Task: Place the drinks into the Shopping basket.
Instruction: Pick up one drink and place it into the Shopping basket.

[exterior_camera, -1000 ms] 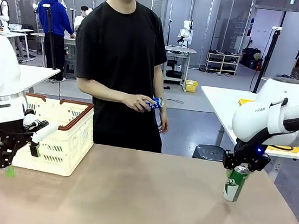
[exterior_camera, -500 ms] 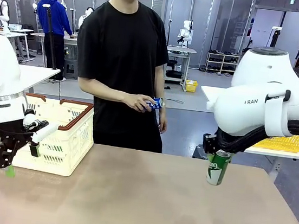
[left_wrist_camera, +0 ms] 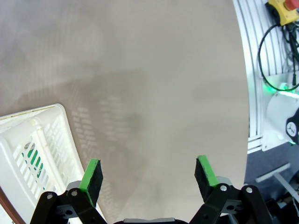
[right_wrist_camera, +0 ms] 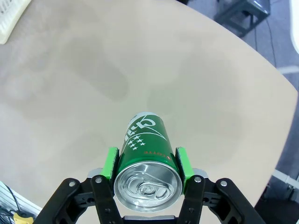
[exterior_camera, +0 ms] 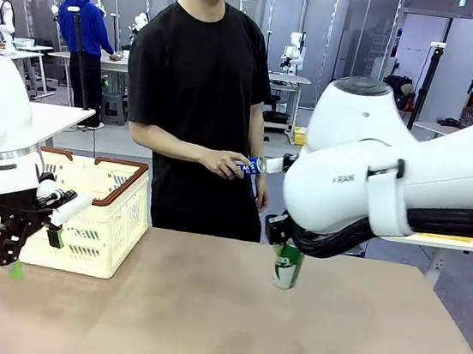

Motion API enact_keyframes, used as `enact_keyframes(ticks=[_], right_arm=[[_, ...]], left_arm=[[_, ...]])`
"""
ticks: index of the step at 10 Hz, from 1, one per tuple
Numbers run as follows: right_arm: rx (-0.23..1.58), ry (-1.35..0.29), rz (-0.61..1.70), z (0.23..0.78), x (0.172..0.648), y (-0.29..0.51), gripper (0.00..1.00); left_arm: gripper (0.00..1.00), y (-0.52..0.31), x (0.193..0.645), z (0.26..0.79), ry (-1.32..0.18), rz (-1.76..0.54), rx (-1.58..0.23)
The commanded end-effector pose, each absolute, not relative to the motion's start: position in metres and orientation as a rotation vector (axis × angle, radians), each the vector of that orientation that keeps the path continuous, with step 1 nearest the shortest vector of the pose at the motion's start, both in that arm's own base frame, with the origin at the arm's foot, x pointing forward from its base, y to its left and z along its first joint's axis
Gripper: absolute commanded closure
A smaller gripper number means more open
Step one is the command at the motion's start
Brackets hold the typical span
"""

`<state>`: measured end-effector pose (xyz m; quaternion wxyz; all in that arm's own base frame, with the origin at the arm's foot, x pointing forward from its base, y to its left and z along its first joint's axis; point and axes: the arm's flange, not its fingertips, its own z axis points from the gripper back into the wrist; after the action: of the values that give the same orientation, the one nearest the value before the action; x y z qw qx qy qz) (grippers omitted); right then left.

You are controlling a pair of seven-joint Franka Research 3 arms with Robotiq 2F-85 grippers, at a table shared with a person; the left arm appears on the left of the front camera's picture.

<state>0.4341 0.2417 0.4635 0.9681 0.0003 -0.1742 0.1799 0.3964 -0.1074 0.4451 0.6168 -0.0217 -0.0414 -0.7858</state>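
Note:
A green can (exterior_camera: 287, 265) with white markings hangs above the middle of the table, gripped at its top by my right gripper (exterior_camera: 284, 242). In the right wrist view the green can (right_wrist_camera: 145, 151) sits between the green pads (right_wrist_camera: 110, 162), my right gripper (right_wrist_camera: 146, 163) shut on it. A person beyond the table holds a blue can (exterior_camera: 248, 165) in one hand. The cream-white Shopping basket (exterior_camera: 98, 212) with a brown-red rim stands at the table's left. My left gripper (exterior_camera: 11, 255) hangs open in front of the basket, nothing between its fingers; in its wrist view my left gripper (left_wrist_camera: 147, 175) is over bare table beside the basket corner (left_wrist_camera: 32, 154).
The tan table top (exterior_camera: 218, 330) lies free between the basket and the green can. The person (exterior_camera: 199, 95) in a black shirt stands at the far edge. The table's edge and robot base cabling (left_wrist_camera: 275, 79) lie to the right in the left wrist view.
My right arm has carried the green can leftward from the table's right side to its middle. The left arm has stayed still. The person still holds the blue can.

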Motion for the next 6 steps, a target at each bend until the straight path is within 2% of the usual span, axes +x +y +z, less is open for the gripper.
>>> enact_keyframes(ticks=[1, 6], right_arm=[[0.009, -0.335, 0.407, 0.452, 0.462, 0.262, 0.91], [0.037, -0.254, 0.466, 0.414, 0.476, 0.301, 0.91]], left_arm=[[0.00, -0.110, 0.395, 0.447, -0.096, -1.794, -0.043], [0.00, -0.110, 0.395, 0.447, -0.096, -1.794, -0.043]])
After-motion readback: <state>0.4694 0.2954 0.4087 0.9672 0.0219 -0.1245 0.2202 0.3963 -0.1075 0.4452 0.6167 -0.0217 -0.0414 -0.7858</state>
